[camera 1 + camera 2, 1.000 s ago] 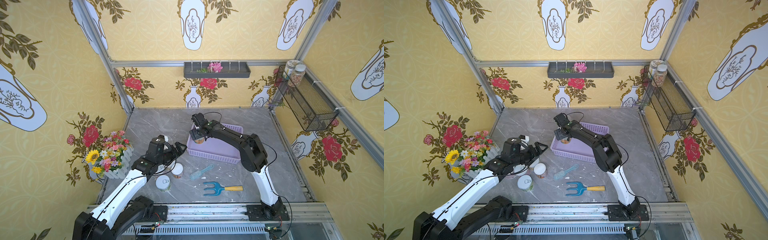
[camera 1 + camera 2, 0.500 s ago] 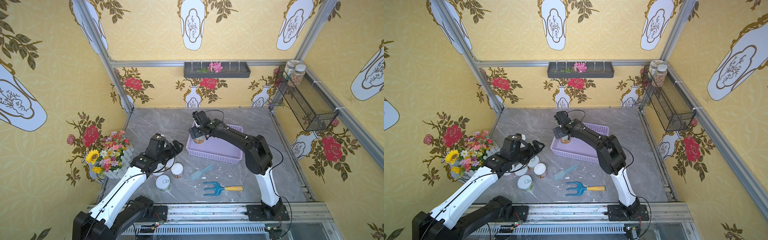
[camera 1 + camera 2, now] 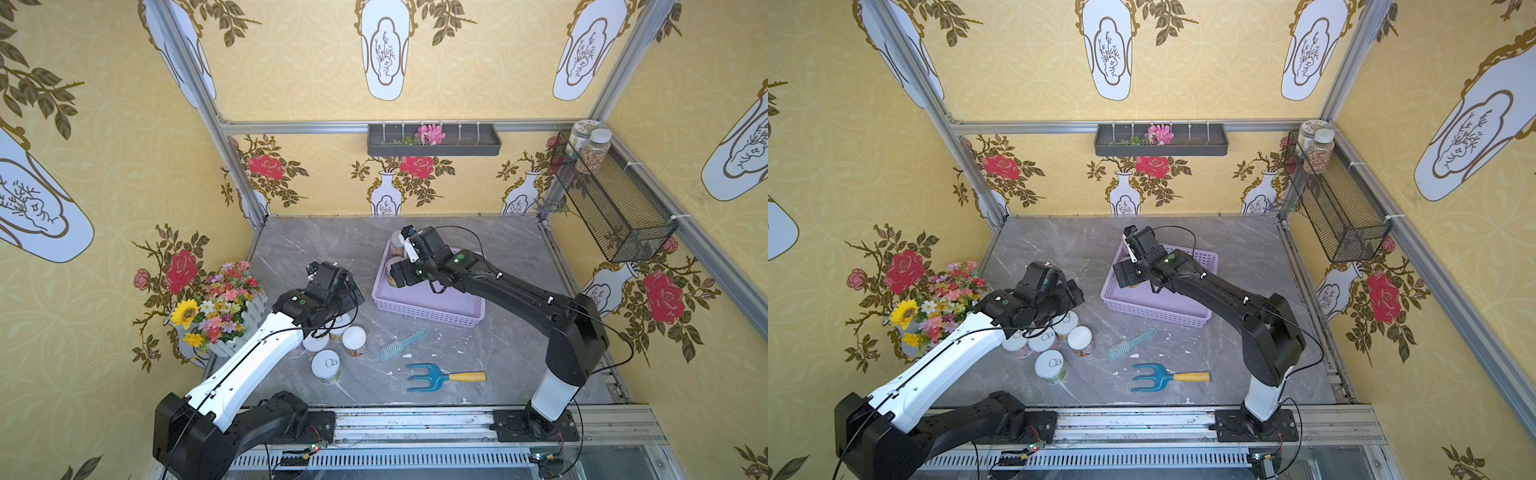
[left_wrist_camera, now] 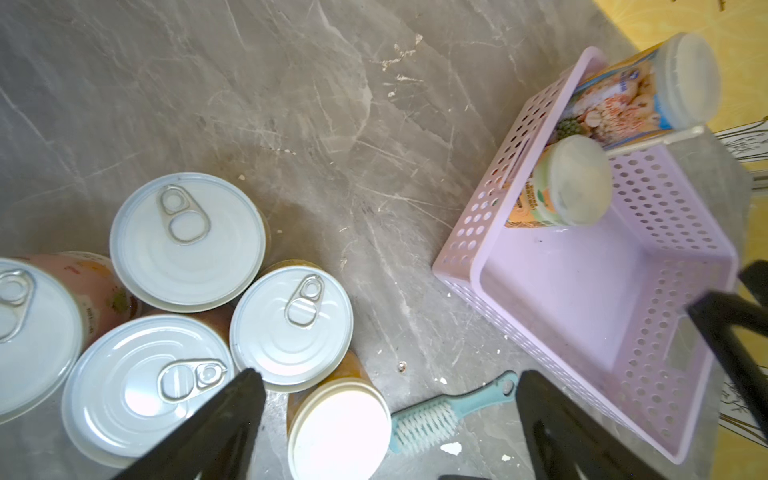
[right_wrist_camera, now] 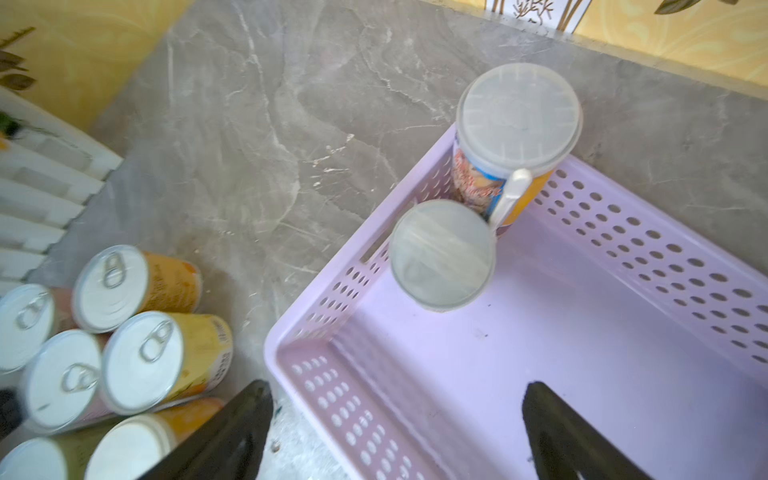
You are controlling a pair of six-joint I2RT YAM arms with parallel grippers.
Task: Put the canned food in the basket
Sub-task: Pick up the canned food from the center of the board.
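Note:
The lilac basket (image 3: 428, 311) (image 5: 540, 332) stands mid-table. In its far left corner stand two cans of canned food: a taller can (image 5: 517, 120) (image 4: 648, 91) and a short one (image 5: 442, 253) (image 4: 573, 183) next to it. My right gripper (image 5: 399, 386) (image 3: 401, 272) hangs open above that end of the basket and holds nothing. Several more cans (image 3: 326, 365) (image 4: 187, 241) stand clustered on the table at the left. My left gripper (image 4: 388, 376) (image 3: 351, 293) is open above the cluster's edge, over a white-topped can (image 4: 338, 432).
A teal brush (image 3: 401, 345) and a blue garden fork (image 3: 440, 377) lie in front of the basket. A flower pot (image 3: 216, 307) stands by the left wall. A black wire basket (image 3: 611, 199) with jars hangs on the right wall, a dark grey trough (image 3: 434, 141) on the back wall.
My right gripper has opened wider, let go of the short can in the basket and lifted a little. The left gripper has shifted slightly above the cluster.

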